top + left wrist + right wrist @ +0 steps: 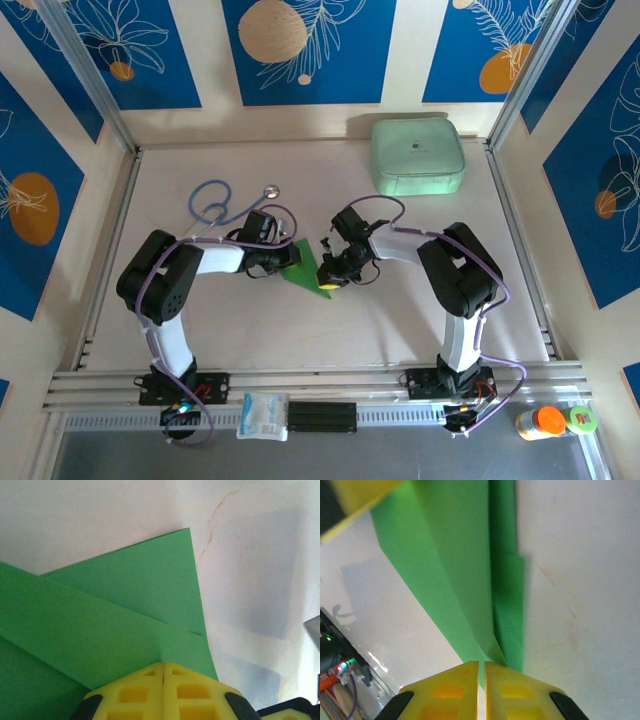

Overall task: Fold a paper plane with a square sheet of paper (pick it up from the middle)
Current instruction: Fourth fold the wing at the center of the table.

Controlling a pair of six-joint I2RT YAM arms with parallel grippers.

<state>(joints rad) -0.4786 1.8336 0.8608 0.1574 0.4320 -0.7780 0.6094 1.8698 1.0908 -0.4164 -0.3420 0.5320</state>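
On the table (400, 310), your left gripper (163, 666) has jaws pinched together on the folded green paper (304, 268) and your right gripper has jaws part open at it, one from either side. It lies mid-table between them; a mint case (418, 155) sits well apart.

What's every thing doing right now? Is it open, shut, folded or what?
green paper: folded into a creased pointed shape, pinched by the left gripper only.
left gripper: jaws shut on the green paper.
right gripper: jaws part open at the green paper.
mint case: closed, lying flat on the table.
stethoscope: lying loose, tube looped.
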